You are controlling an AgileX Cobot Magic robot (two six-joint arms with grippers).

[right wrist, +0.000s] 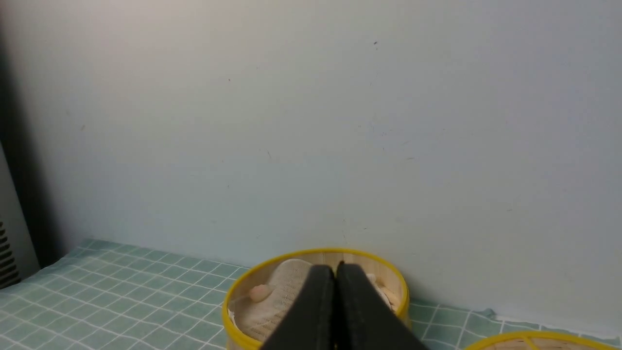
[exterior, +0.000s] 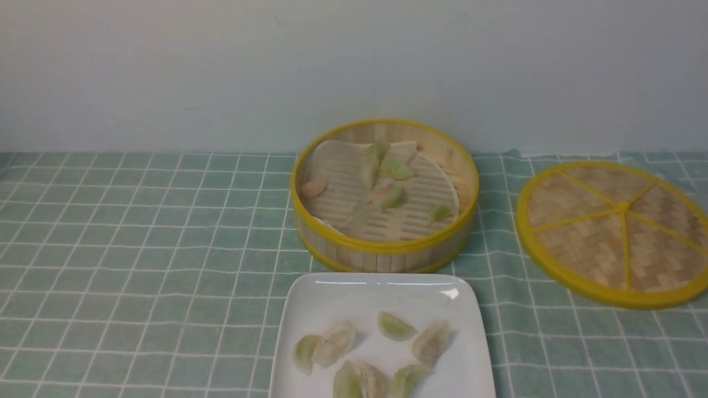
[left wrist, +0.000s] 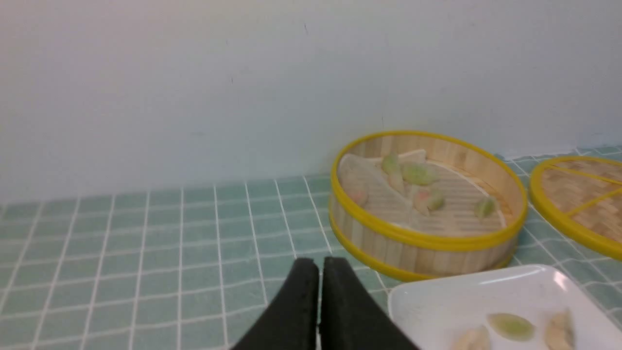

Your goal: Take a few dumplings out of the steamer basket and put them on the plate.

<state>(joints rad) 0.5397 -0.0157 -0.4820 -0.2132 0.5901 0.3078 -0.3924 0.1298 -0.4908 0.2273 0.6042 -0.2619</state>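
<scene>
Green-checked table (exterior: pixel 138 249) carries the steamer basket (exterior: pixel 384 251) at 12 o'clock of the plate (exterior: pixel 381 298), dumplings (exterior: pixel 395 327) in both, lid (exterior: pixel 614 232) at 2 o'clock. Front view shows neither arm; only wrist views show left gripper (left wrist: pixel 319 265) and right gripper (right wrist: pixel 335 270), each pressed together, empty.
</scene>
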